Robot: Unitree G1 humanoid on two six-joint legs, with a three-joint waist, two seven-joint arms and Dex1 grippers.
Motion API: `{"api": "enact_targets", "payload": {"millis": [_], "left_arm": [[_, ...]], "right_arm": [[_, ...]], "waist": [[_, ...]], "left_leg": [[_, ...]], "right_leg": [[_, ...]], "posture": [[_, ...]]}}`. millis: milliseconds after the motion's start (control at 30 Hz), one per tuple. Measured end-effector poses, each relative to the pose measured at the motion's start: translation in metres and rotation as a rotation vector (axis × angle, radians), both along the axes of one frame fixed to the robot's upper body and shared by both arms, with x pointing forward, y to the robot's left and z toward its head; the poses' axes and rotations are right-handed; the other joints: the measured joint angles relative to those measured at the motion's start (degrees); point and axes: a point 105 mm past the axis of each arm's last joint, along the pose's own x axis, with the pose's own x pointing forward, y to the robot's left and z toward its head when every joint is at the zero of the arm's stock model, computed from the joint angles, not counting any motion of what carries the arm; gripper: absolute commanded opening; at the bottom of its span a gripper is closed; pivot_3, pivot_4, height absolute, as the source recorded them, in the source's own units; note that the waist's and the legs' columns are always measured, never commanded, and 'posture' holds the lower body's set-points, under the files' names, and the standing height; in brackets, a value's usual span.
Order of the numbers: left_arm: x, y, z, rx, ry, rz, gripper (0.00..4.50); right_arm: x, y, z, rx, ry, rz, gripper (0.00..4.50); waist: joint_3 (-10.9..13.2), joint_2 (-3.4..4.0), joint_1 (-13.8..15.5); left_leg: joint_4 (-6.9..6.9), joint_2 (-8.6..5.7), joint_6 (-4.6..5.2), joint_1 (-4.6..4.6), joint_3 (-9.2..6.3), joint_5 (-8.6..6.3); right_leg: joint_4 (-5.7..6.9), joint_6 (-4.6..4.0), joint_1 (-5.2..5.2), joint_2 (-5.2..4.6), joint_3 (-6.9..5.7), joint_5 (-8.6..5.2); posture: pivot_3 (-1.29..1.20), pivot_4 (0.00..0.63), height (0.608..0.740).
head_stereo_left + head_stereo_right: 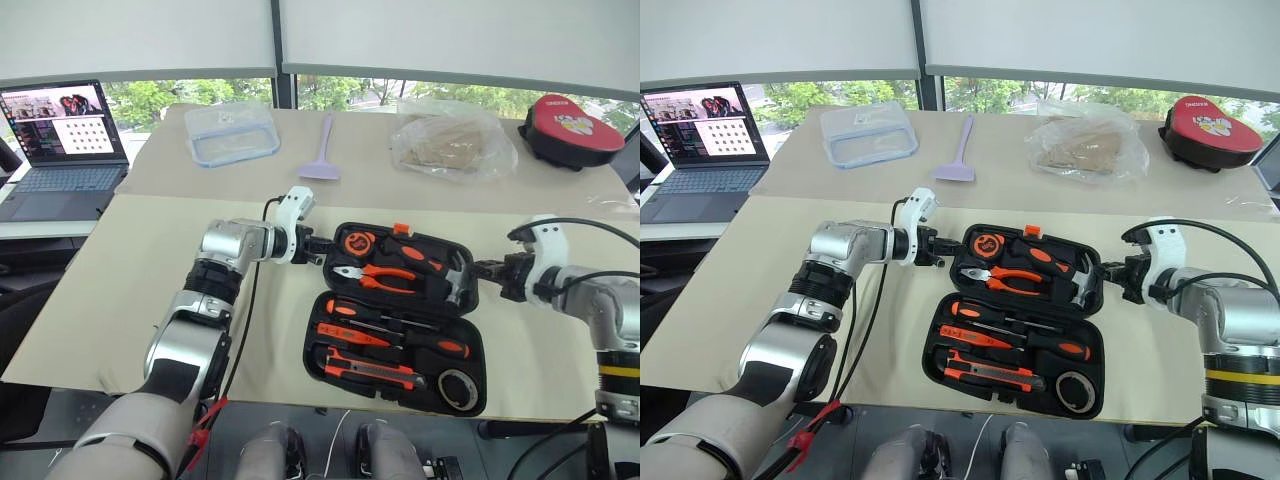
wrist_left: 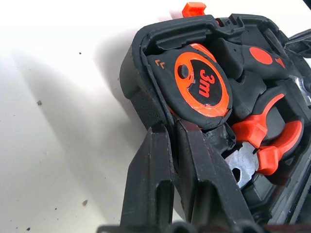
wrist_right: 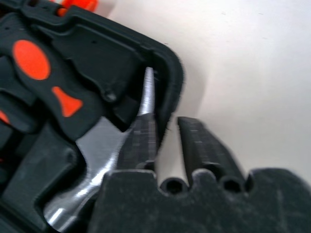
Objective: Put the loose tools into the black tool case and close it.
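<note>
Your left claw is clenched on the black tool case point(image 1: 395, 320), your right claw point(image 1: 484, 271) still closing on it: they are at opposite ends of the far half, hinge running left-right between them.

Laptop point(image 1: 62, 140), clear container point(image 1: 232, 133), lilac spatula point(image 1: 322, 152), plastic bag point(image 1: 452, 140), red-lidded case point(image 1: 570, 128) along the table's far side

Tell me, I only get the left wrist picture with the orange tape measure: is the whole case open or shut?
Observer: Open; the black tool case lies spread flat on the table.
Operator: What's the other hand doing?
Observer: The right gripper is closing on the case's right end, opposite the left gripper.
Operator: Any tools outside?
Observer: None seen; screwdrivers, utility knife and tape roll sit in its near half.
</note>
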Motion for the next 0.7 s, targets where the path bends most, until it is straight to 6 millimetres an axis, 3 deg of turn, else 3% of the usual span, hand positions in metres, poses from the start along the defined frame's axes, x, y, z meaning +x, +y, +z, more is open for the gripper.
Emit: {"api": "enact_targets", "payload": {"millis": [200, 333, 533, 700], "left_arm": [[0.000, 0.003, 0.000, -0.004, -0.013, 0.005, 0.00], [0.004, 0.007, 0.004, -0.024, -0.067, 0.032, 0.00], [0.020, 0.008, 0.028, -0.077, -0.231, 0.100, 0.00], [0.031, 0.007, 0.050, -0.114, -0.358, 0.136, 0.00]], "right_arm": [[0.004, 0.003, 0.003, 0.017, -0.012, 0.000, 0.04], [0.015, 0.010, 0.016, 0.046, -0.050, -0.005, 0.04], [0.039, 0.017, 0.050, 0.044, -0.183, -0.010, 0.04], [0.057, 0.018, 0.066, -0.010, -0.305, -0.020, 0.04]], "waist": [[0.0, 0.00, -0.1], [0.0, 0.01, -0.2], [0.0, 0.01, -0.2], [0.1, 0.03, 0.0]], "left_leg": [[0.02, 0.00, 0.00, 0.01, 0.00, 0.00], [0.02, 0.01, -0.06, -0.02, 0.01, 0.04], [-0.08, -0.01, -0.07, -0.20, 0.04, 0.07], [-0.34, -0.16, -0.04, -0.28, 0.06, 0.10]], "right_leg": [[0.02, -0.01, -0.02, 0.00, 0.03, 0.01], [0.05, -0.05, -0.08, 0.00, 0.05, 0.03], [0.04, -0.05, -0.29, 0.01, 0.02, 0.04], [0.02, -0.02, -0.31, 0.00, -0.06, 0.02]], "posture": [[0.00, 0.150, 0.731], [0.00, 0.150, 0.731], [0.00, 0.150, 0.731], [0.00, 0.150, 0.731]]}}
